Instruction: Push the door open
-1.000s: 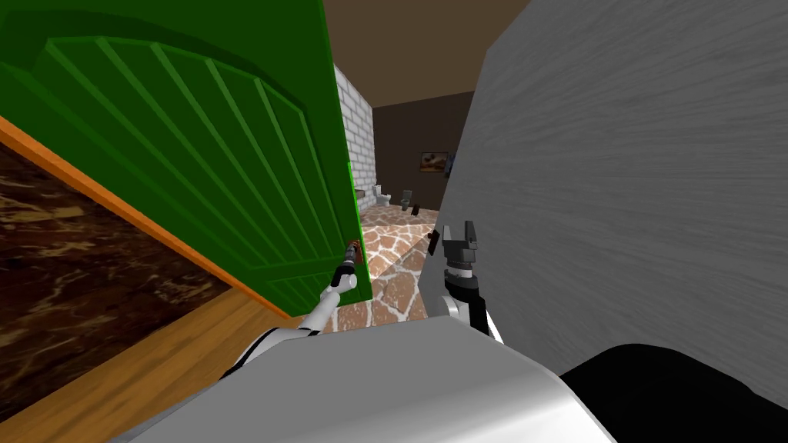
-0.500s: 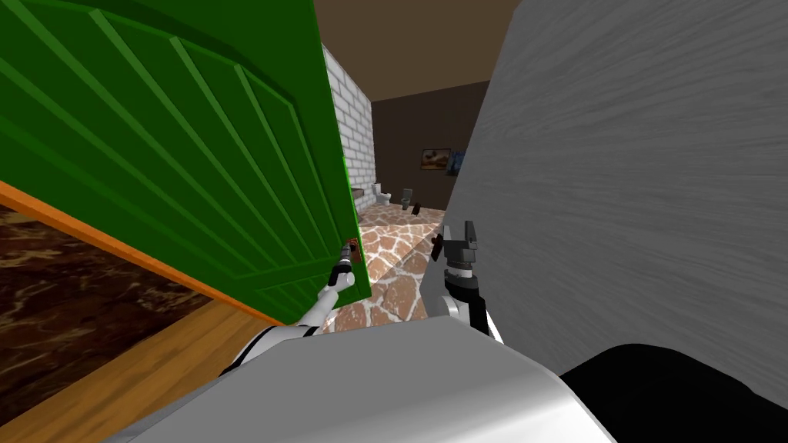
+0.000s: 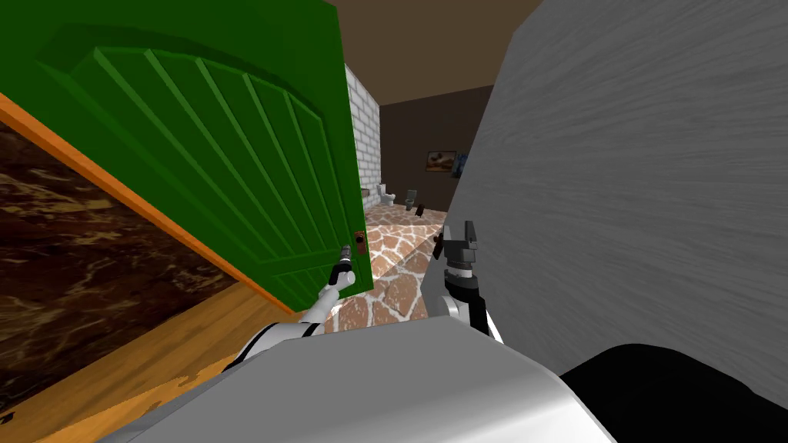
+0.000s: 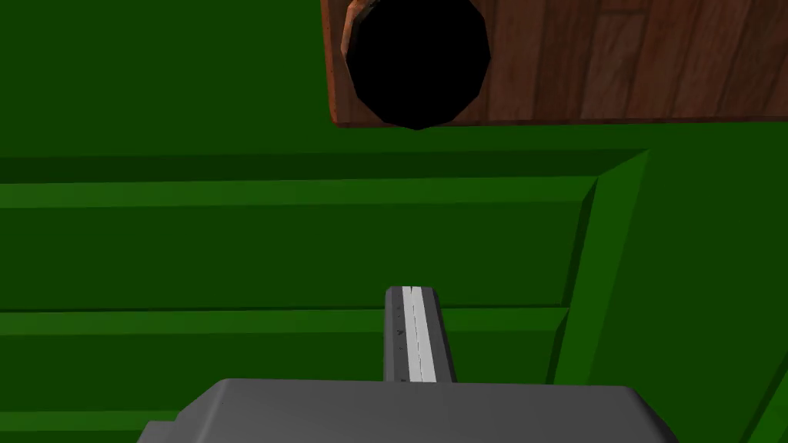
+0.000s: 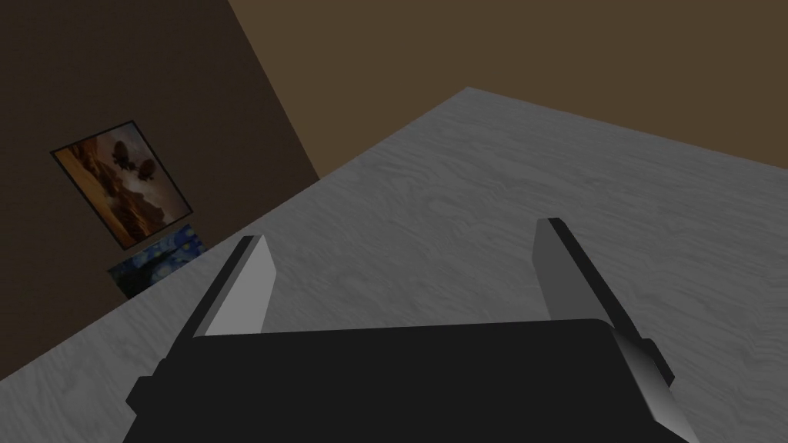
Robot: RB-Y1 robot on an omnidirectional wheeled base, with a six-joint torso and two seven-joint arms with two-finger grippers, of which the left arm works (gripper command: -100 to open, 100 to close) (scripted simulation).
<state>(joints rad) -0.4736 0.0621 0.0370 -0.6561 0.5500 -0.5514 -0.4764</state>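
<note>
Stone paving (image 3: 392,265) shows through the gap between the green door (image 3: 192,154) and a grey wall (image 3: 631,192). The left gripper (image 4: 412,296), fingers pressed together, seems to touch the door's face, with the brown plate (image 3: 359,240) and black knob (image 4: 415,61) at about one o'clock. Half a second ago it covered that plate. The whole head view has shifted too, so the robot itself moved. The door stands ajar and likely needs more pushing. At three o'clock the right gripper (image 3: 460,231) hangs spread.

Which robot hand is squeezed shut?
The left gripper, by the green panelled door: its jaws are pressed together. The right gripper has jaws wide apart.
</note>
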